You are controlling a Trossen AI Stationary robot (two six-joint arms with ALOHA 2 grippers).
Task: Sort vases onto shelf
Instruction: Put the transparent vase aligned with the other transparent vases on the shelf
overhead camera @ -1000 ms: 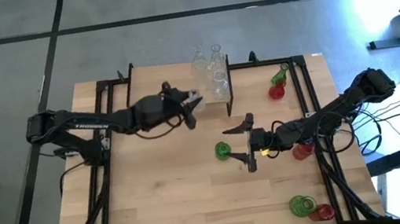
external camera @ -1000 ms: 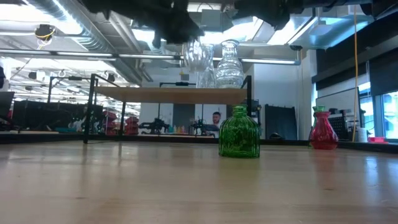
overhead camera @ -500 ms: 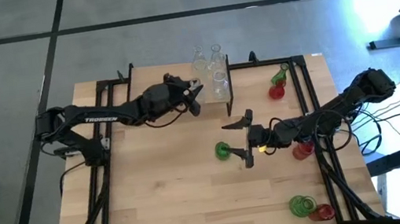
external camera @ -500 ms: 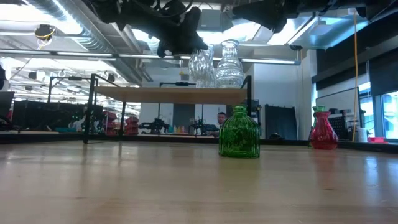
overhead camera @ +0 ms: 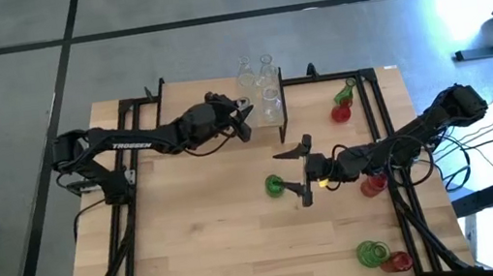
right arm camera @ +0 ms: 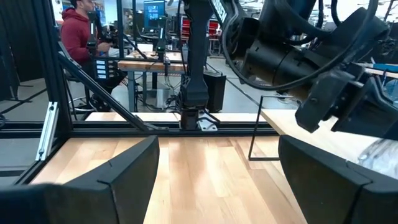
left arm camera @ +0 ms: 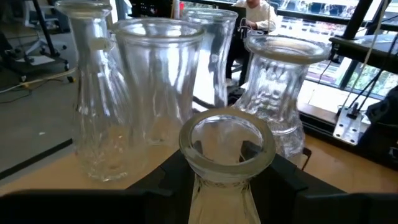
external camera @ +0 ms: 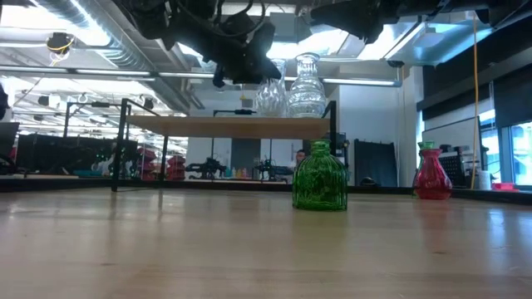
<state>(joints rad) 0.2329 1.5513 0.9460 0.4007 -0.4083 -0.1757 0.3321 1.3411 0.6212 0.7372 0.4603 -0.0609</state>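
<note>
Now your left pincer (overhead camera: 242,122) grips a clear vase (left arm camera: 225,158) beside those on the shelf (external camera: 229,126), so set it down; your right pincer (overhead camera: 302,175) waits spread by the green vase (overhead camera: 275,186).

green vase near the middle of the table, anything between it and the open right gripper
Nothing visible. In the high view the right gripper hangs open higher than the green vase, with one fingertip overlapping it.

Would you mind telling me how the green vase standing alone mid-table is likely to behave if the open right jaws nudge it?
The green vase looks like ribbed glass, so probably rigid, smooth and breakable. Its broad body under a narrow neck suggests it would slide before tipping. If toppled, its round shape would likely roll.
</note>
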